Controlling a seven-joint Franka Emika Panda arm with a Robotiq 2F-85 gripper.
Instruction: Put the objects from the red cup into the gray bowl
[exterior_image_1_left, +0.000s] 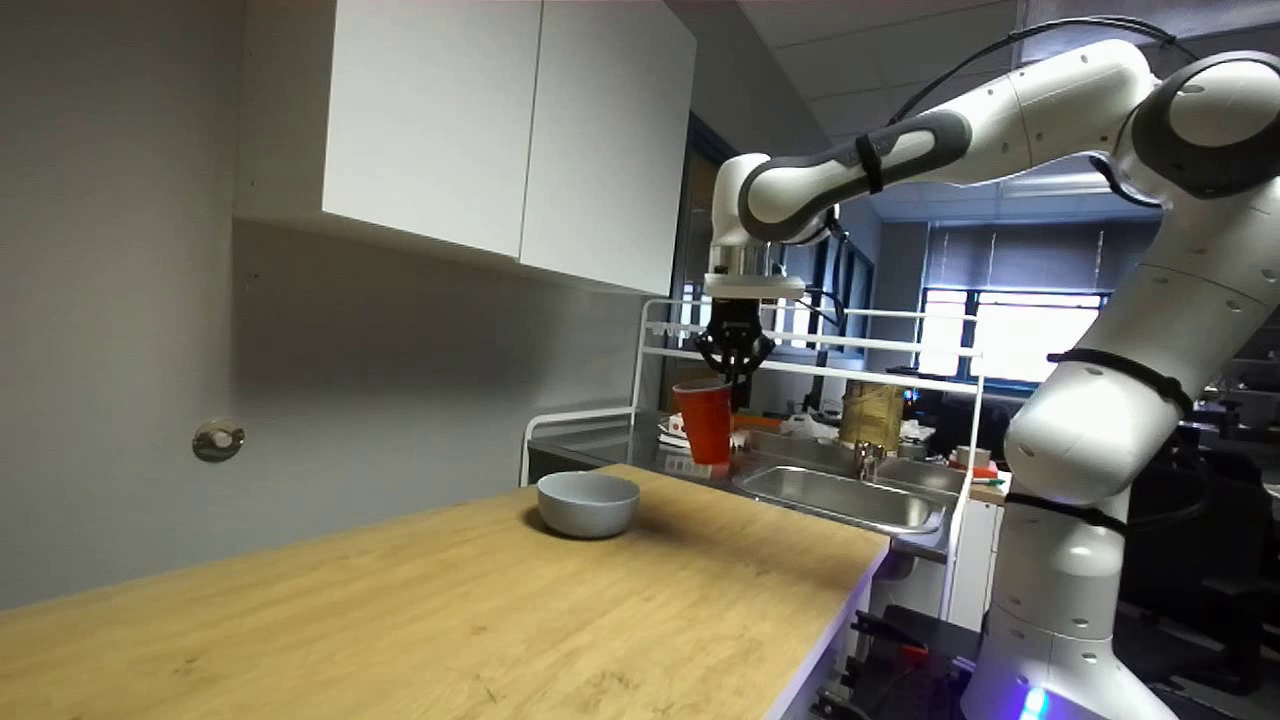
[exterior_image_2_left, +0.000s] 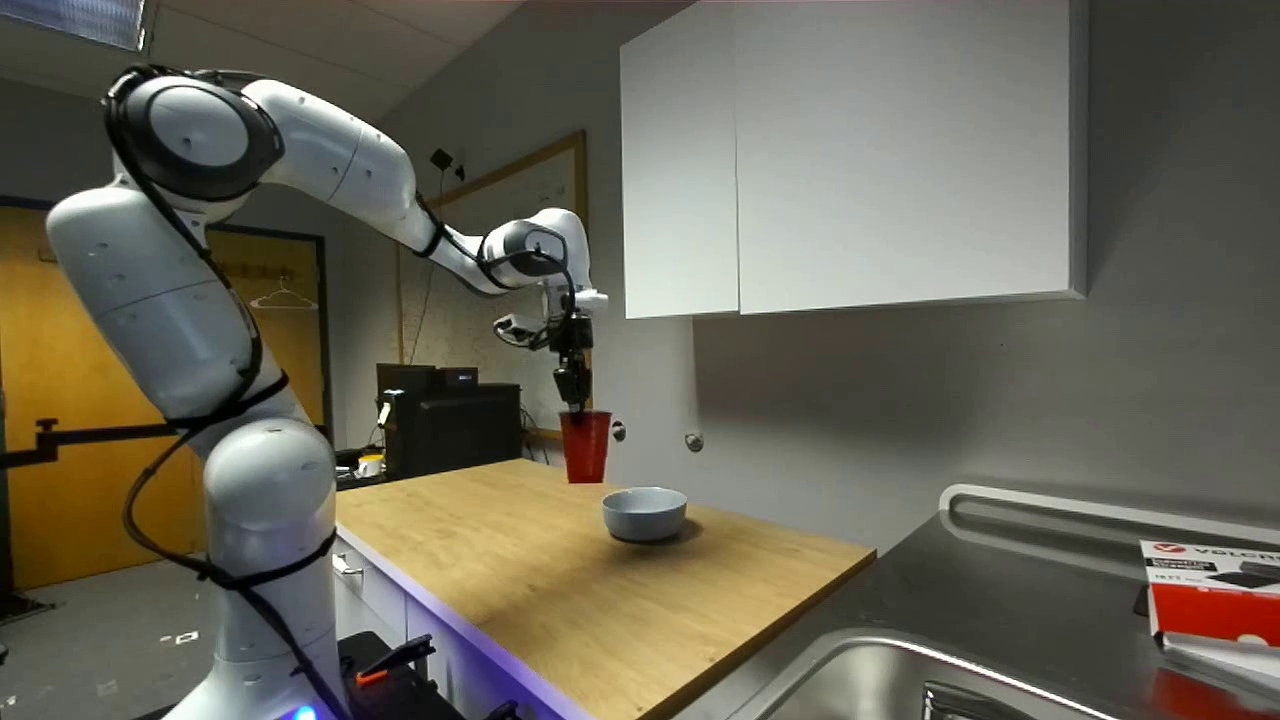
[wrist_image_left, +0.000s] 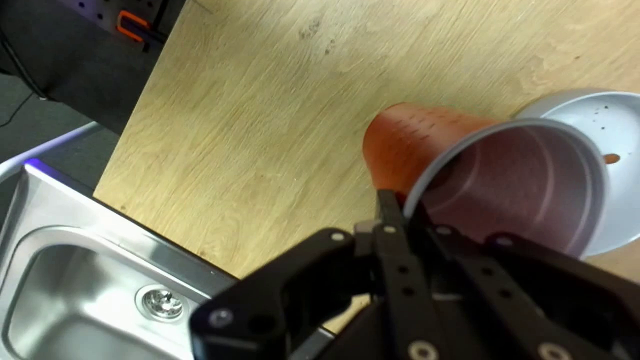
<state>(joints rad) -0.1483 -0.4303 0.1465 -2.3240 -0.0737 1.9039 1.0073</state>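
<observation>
The red cup (exterior_image_1_left: 706, 428) hangs in the air above the table in both exterior views (exterior_image_2_left: 586, 450), nearly upright with a slight tilt. My gripper (wrist_image_left: 404, 212) is shut on its rim, one finger inside and one outside. In the wrist view the cup (wrist_image_left: 415, 142) shows a pinkish inner wall; part of its bottom is hidden, and I see no objects in it. The gray bowl (exterior_image_1_left: 588, 510) stands upright on the table in both exterior views (exterior_image_2_left: 645, 512), lower than the cup. In the wrist view the bowl (wrist_image_left: 627, 215), partly covered by the cup, holds a small orange-brown piece (wrist_image_left: 611, 158) and several dark specks.
The wooden table (exterior_image_1_left: 430, 610) runs along the wall. A metal sink (exterior_image_1_left: 845, 495) adjoins its end, with a white rack (exterior_image_1_left: 860, 372) above. A white wall cabinet (exterior_image_2_left: 850, 160) hangs over the table. A red and white box (exterior_image_2_left: 1215, 595) lies beside the sink.
</observation>
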